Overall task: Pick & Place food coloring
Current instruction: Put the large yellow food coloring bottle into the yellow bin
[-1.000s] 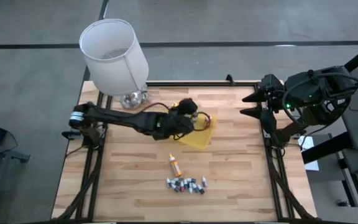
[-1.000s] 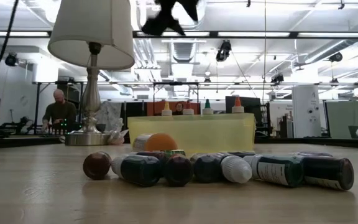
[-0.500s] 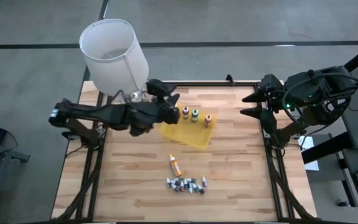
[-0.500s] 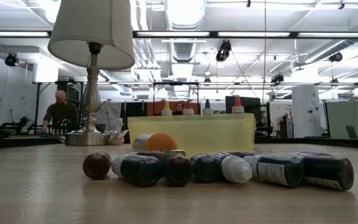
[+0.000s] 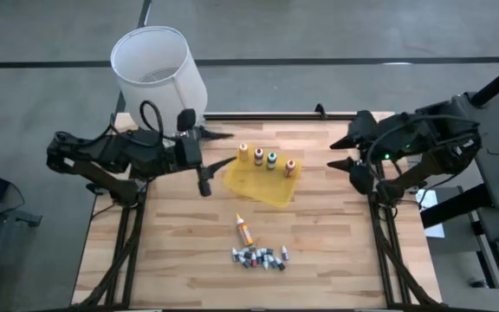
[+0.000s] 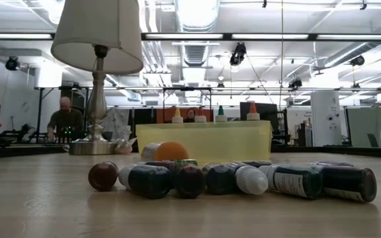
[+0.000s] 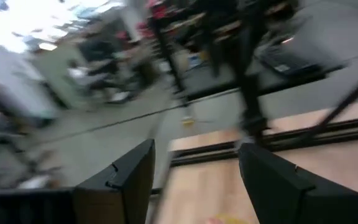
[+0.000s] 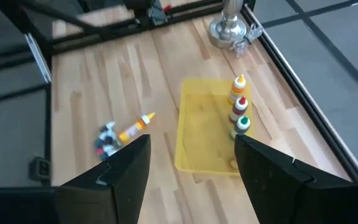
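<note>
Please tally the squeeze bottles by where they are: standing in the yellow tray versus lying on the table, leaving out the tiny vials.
Bottles standing in the yellow tray: 4
Bottle lying on the table: 1
Total: 5

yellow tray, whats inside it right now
Four squeeze bottles stand upright in a row along the far edge of the yellow tray. The rest of its floor looks bare; nothing covers it.

We are seeing a yellow tray [image 5: 267, 185] holding yellow, red, green and orange bottles [image 5: 266, 159], an orange bottle [image 5: 244, 230] on pale striped wood [image 5: 336, 234], and a white lampshade [image 5: 156, 76].
</note>
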You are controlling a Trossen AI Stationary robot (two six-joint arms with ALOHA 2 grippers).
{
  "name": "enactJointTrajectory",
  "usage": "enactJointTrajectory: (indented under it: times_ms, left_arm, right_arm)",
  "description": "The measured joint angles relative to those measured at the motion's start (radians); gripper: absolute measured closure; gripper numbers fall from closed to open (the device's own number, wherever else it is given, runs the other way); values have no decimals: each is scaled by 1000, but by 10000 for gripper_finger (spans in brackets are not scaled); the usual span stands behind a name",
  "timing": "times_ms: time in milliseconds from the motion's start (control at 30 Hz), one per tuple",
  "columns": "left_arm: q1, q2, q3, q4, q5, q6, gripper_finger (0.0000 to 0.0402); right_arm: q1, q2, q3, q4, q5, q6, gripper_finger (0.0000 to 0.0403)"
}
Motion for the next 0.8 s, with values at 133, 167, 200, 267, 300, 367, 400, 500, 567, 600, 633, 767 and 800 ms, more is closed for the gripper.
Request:
enactJointTrajectory:
  times_ms: [133, 167, 200, 267, 300, 367, 400, 500, 567, 600, 633, 767, 800]
  left_arm:
    - [2, -3, -2, -31, 36, -96, 198]
    - [2, -3, -3, -41, 41, -111, 198]
    - [3, -3, -3, -50, 48, -127, 199]
    - [13, -3, -4, -75, 92, -160, 201]
    - [19, -3, -8, -82, 107, -180, 202]
    - [29, -9, -25, -87, 147, -207, 204]
    - [31, -12, -36, -89, 152, -215, 205]
    - [38, -30, -68, -89, 158, -228, 209]
    - [38, -44, -90, -88, 167, -239, 211]
    - [39, -53, -104, -84, 173, -244, 211]
    - [39, -62, -120, -81, 175, -249, 212]
    - [40, -107, -207, -43, 208, -268, 212]
    - [40, -122, -235, -20, 220, -269, 212]
  right_arm:
    - [0, -3, -54, 49, 0, -25, 179]
    - [2, -4, -72, 73, 0, -37, 179]
    - [7, -7, -90, 95, 2, -50, 179]
    - [11, -9, -131, 144, 2, -71, 179]
    - [12, -13, -153, 171, 2, -82, 179]
    - [17, -20, -198, 215, -1, -91, 179]
    - [18, -26, -221, 242, -1, -92, 179]
    - [18, -40, -288, 313, -8, -87, 179]
    - [20, -50, -332, 361, -35, -72, 179]
    - [20, -56, -354, 388, -45, -62, 179]
    - [20, -64, -377, 418, -52, -48, 179]
    - [25, -83, -460, 513, -79, 8, 179]
    - [25, -84, -476, 525, -80, 25, 179]
